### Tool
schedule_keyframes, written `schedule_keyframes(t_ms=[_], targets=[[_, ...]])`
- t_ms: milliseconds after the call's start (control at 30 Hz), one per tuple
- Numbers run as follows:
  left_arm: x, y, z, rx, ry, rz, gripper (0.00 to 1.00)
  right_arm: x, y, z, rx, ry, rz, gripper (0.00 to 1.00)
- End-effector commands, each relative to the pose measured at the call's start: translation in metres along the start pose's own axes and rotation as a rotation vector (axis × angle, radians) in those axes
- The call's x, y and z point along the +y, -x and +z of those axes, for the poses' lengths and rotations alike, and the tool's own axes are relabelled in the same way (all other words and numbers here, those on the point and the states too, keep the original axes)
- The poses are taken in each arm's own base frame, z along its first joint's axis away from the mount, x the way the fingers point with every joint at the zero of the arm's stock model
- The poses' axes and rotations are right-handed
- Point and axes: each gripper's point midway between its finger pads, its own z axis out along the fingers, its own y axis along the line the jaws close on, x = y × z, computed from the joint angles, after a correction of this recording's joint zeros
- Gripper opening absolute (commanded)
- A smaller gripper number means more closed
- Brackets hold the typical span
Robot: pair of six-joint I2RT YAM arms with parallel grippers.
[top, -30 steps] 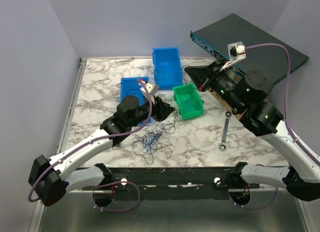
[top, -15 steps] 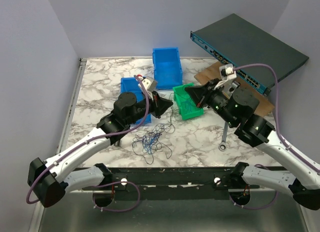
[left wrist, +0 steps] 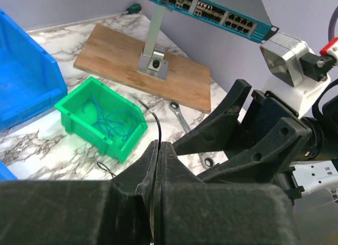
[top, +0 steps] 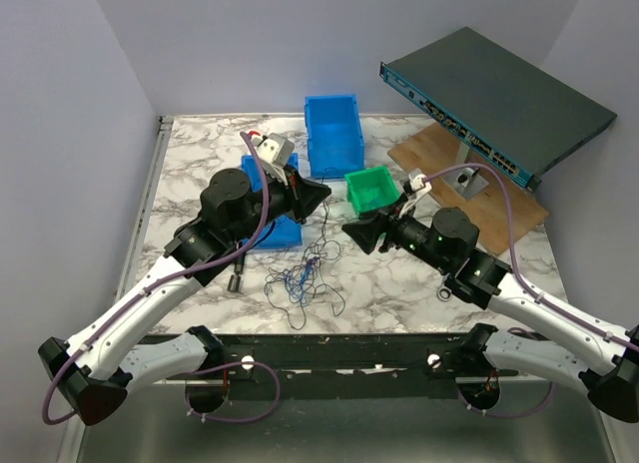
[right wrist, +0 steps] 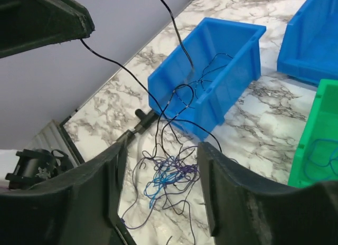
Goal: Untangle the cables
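left gripper point(left wrist: 158, 150): just clamped shut on black cable point(left wrist: 159, 128), lifted off heap
right gripper point(right wrist: 162, 166): swung over from green bin point(top: 364, 196), jaws now apart, empty
cables point(right wrist: 165, 179): heap on worktop point(top: 200, 174) (one strand pulling free)

From the top view, cannot count the strands of the cables point(top: 303, 280), too thin and piled together. Sees there only the ring end of the wrench point(top: 442, 294), with the rest hidden under the right arm point(top: 479, 273). In the left wrist view, loses the black cable point(left wrist: 160, 130) inside the closed seam of the left gripper point(left wrist: 158, 149), with the table point(left wrist: 31, 150) below covered by its blurred dark body. In the right wrist view, finds the green bin point(right wrist: 317, 144) cut by the right edge, and the same black cable running out at the top edge.
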Motion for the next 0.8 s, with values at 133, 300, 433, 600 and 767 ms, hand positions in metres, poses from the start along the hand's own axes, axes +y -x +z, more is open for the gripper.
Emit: schedule_keyframes(t_ms=[133,300,433,600,767], targets=[[0.0,0.024,-0.014,0.0,0.041,0.01,0.0,0.003,-0.044,-0.014,0.017,0.104,0.019,0.73],[-0.011,0.042,-0.017,-0.017,0.016,0.019,0.0,-0.002,-0.09,-0.022,0.016,0.168,0.09,0.84],[-0.02,0.052,-0.019,-0.025,-0.011,0.02,0.0,-0.008,-0.109,-0.016,0.001,0.187,0.079,0.92],[-0.029,0.064,-0.023,-0.041,-0.035,0.016,0.0,-0.006,-0.114,0.009,-0.03,0.203,0.066,1.0],[-0.038,0.076,-0.029,-0.051,-0.057,0.016,0.0,0.019,-0.129,0.055,-0.027,0.24,0.022,1.0]])
